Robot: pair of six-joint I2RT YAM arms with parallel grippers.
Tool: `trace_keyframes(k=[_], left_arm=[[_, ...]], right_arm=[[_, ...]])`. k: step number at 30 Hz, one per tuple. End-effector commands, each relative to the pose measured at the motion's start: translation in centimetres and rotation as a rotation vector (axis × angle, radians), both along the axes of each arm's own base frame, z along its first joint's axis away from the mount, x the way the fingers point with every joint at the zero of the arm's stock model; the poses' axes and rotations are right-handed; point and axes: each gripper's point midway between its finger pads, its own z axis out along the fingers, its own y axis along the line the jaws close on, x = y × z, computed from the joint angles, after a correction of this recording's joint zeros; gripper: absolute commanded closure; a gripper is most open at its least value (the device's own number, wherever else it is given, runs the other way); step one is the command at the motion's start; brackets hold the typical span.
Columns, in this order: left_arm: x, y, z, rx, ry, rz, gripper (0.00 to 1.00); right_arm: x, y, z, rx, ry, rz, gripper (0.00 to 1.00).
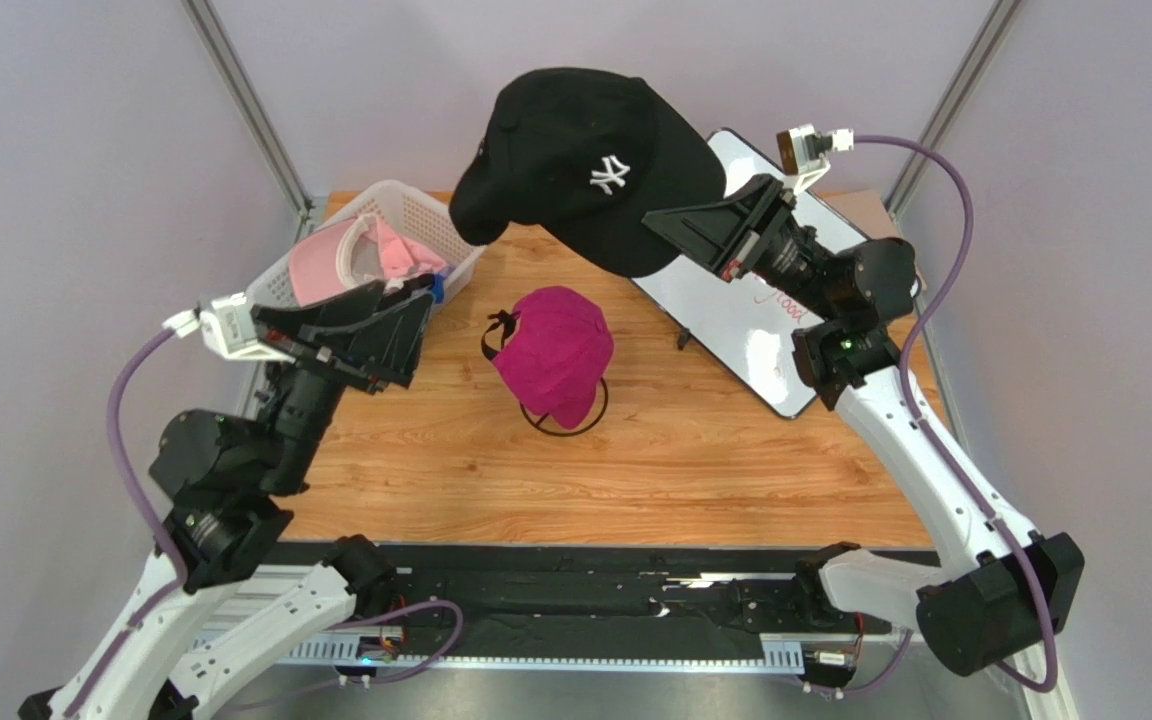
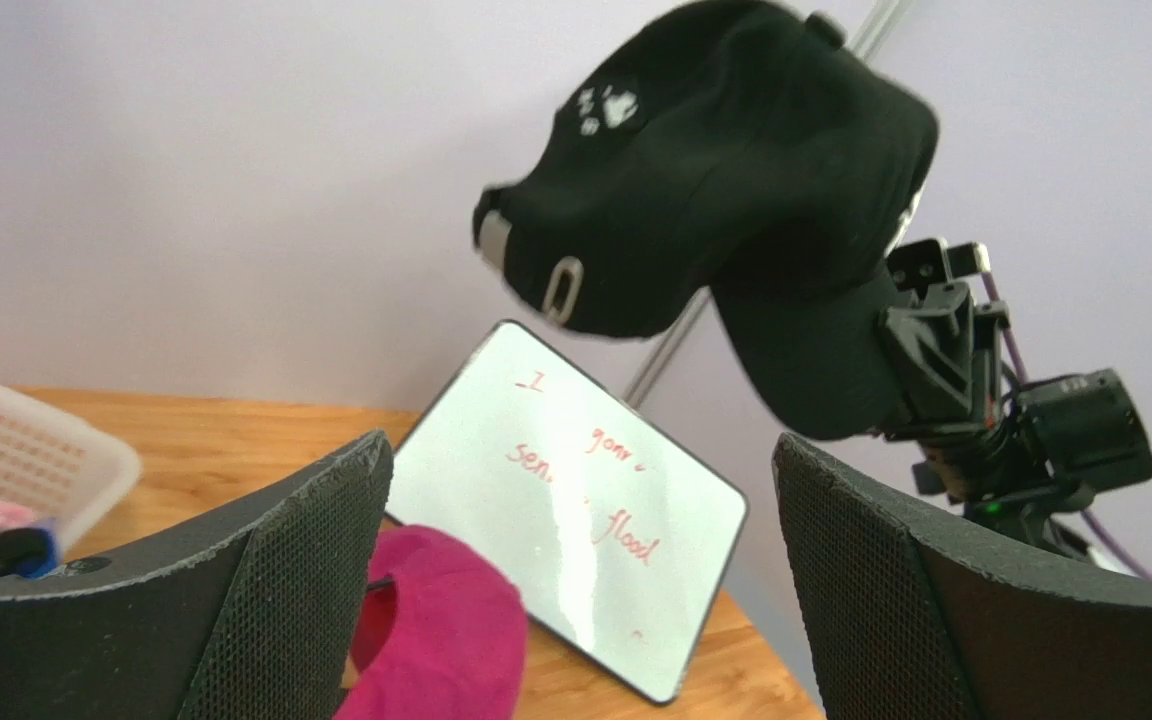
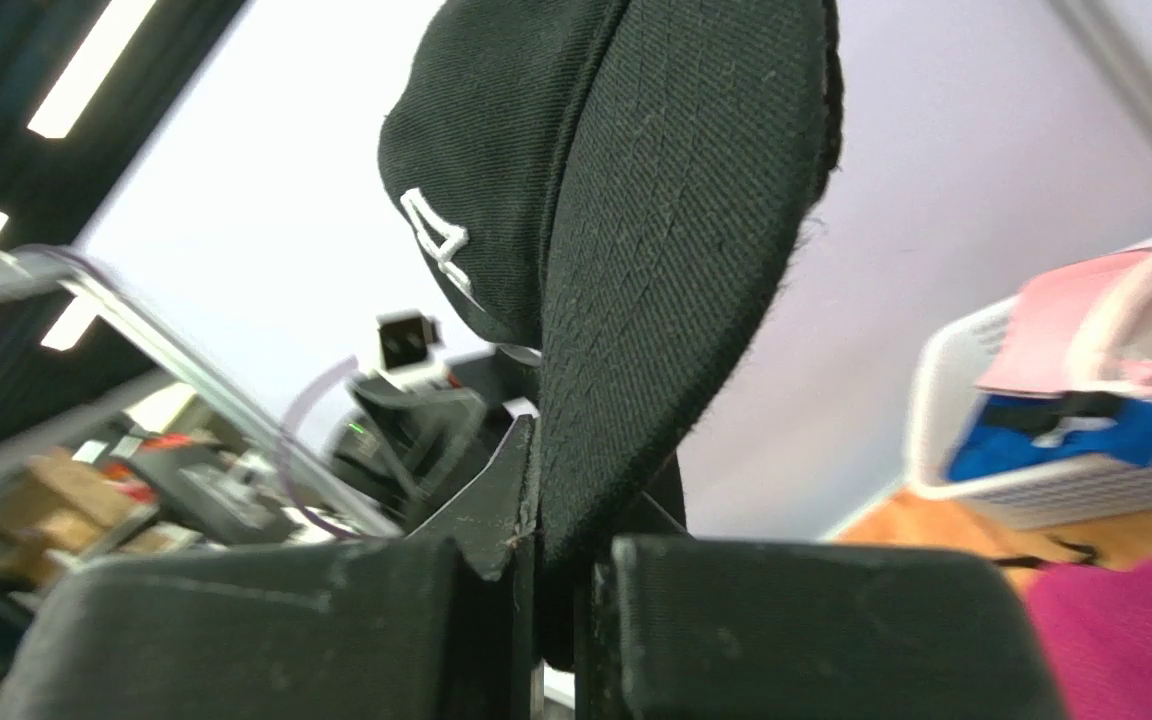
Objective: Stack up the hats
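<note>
**Black cap aloft, three more on the bench**

The black cap (image 1: 582, 158), with a white NY logo on its front, hangs above the bench's far edge, its brim pinched flat in the right pincer (image 1: 665, 225). The magenta cap (image 1: 560, 353) sits domed near the bench centre. A light pink cap (image 1: 334, 263) and a royal blue cap (image 3: 1048, 435) lie crumpled together in the basket (image 1: 387, 200) at the far left corner.

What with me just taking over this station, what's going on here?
The right gripper is shut on the brim of the black NY cap, holding it in the air above the table. The left gripper is open and empty, near the white basket, which holds a pink cap and a blue cap. A magenta cap sits on the wire stand mid-table, so the black one probably goes on it next.
</note>
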Motion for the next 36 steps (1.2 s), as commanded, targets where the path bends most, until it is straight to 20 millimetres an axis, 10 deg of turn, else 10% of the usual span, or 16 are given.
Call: trace_keyframes(k=[1,16,36], left_arm=[[0.0,2.0,-3.3,0.165,0.004,0.104,0.0],[3.8,1.1,-8.5,0.334,0.177,0.129,0.05],[12.2,-2.3,-19.4,0.356,0.457,-0.018,0.19]], right_arm=[[-1.5,0.0,3.6,0.09,0.098,0.153,1.0],[-0.2,-0.1,-4.8,-0.077,0.235,0.095,1.0],[0.6,-5.1,-4.5,-0.065,0.188,-0.031,1.0]])
